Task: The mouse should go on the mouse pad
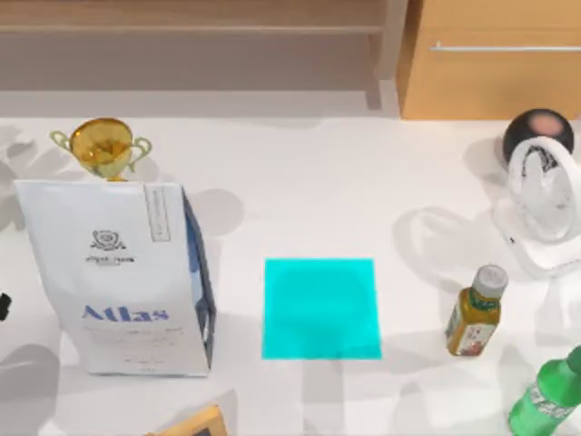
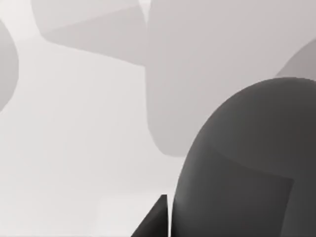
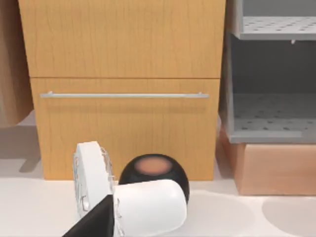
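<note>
The mouse pad (image 1: pixel 320 309), a flat bright cyan square, lies bare at the middle of the white table (image 1: pixel 300 182). I cannot pick out the mouse with certainty. A dark grey rounded body (image 2: pixel 247 168) sits very close in the left wrist view, and I cannot tell whether it is the mouse. My left gripper (image 1: pixel 3 307) is a black sliver at the table's far left edge, beside the bag. A black wedge of my right gripper (image 3: pixel 94 223) shows in the right wrist view, in front of the fan.
A tall white "Atlas" bag (image 1: pixel 113 277) stands left of the pad, with a gold trophy (image 1: pixel 102 147) behind it. On the right are a white fan (image 1: pixel 545 204), a black round speaker (image 1: pixel 538 134), a yellow bottle (image 1: pixel 475 313) and a green bottle (image 1: pixel 547 395). A wooden cabinet (image 1: pixel 490 59) lines the back.
</note>
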`<state>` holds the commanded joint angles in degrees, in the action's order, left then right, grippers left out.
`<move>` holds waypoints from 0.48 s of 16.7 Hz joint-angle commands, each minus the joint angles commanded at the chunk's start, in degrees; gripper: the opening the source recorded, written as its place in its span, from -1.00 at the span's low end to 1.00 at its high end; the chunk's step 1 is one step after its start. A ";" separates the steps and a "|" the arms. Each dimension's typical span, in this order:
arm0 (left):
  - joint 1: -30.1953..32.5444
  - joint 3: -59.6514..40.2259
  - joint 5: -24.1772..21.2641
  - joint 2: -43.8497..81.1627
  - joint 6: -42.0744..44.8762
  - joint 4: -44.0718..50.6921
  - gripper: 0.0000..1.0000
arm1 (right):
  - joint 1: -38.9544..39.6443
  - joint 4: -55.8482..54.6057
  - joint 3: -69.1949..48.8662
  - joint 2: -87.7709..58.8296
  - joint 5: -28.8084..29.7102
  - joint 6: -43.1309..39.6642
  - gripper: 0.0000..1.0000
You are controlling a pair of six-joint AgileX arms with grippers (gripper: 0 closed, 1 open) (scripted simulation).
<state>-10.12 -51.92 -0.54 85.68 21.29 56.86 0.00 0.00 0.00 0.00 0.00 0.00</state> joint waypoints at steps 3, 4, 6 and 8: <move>0.20 -4.34 -0.19 -3.40 -0.03 5.70 -1.00 | 0.00 0.00 0.00 0.00 0.00 0.00 1.00; 0.26 -4.86 -0.14 -3.86 -0.10 6.46 -1.00 | 0.00 0.00 0.00 0.00 0.00 0.00 1.00; 0.27 -4.95 -0.11 -3.95 -0.12 6.62 -1.00 | 0.00 0.00 0.00 0.00 0.00 0.00 1.00; 0.13 -4.79 -0.07 -3.72 -0.01 6.47 -1.00 | 0.00 0.00 0.00 0.00 0.00 0.00 1.00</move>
<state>-10.00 -56.71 -0.62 81.96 21.28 63.33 0.00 0.00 0.00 0.00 0.00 0.00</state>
